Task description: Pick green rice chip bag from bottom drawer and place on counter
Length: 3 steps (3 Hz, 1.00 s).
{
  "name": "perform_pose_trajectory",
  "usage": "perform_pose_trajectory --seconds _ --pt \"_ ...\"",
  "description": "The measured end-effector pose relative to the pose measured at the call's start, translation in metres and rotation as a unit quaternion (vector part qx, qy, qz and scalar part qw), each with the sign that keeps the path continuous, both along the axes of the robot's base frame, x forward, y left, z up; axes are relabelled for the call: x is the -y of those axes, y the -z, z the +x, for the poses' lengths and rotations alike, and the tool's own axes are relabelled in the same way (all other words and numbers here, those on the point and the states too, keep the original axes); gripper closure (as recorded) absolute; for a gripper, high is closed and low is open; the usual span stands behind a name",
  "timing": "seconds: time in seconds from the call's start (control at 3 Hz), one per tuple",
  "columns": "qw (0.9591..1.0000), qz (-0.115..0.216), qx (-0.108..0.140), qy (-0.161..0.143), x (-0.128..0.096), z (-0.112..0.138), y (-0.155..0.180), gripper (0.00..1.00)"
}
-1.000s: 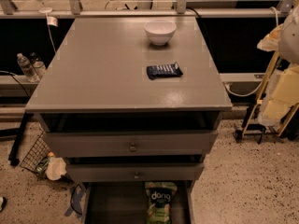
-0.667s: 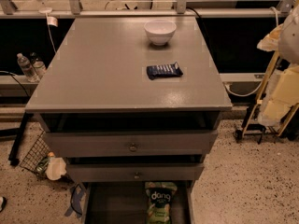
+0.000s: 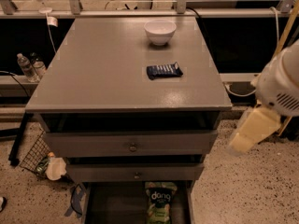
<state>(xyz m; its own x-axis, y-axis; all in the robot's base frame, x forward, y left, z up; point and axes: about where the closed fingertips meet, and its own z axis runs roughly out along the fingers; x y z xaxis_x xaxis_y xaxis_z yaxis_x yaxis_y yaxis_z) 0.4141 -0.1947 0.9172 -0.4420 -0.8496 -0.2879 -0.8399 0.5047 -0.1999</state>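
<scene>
Bag: I see the crinkly green rice chip bag (image 3: 160, 203) with white "dang" lettering lying in the open bottom drawer (image 3: 100, 204), right of its middle.
Counter: the flat grey counter (image 3: 103, 69) carries a round white bowl (image 3: 160, 31) near the back and a small dark blue wrapper (image 3: 163, 71) nearer the middle, the two apart.
Gripper: my pale yellowish gripper (image 3: 252, 132) hangs right of the cabinet, well apart from the bag; I cannot tell its state.
</scene>
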Motion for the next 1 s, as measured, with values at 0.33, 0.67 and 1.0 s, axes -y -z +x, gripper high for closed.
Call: perform_pose_trajectory --seconds 0.33,0.67,1.0 --pt "0.9969 0.04 -0.029 0.061 -0.015 -0.009 0.065 0.0" --pt "0.9871 0.105 -0.085 0.086 -0.041 -0.006 0.145 0.0" --pt "0.9793 0.138 -0.117 0.092 -0.059 -0.005 0.19 0.0"
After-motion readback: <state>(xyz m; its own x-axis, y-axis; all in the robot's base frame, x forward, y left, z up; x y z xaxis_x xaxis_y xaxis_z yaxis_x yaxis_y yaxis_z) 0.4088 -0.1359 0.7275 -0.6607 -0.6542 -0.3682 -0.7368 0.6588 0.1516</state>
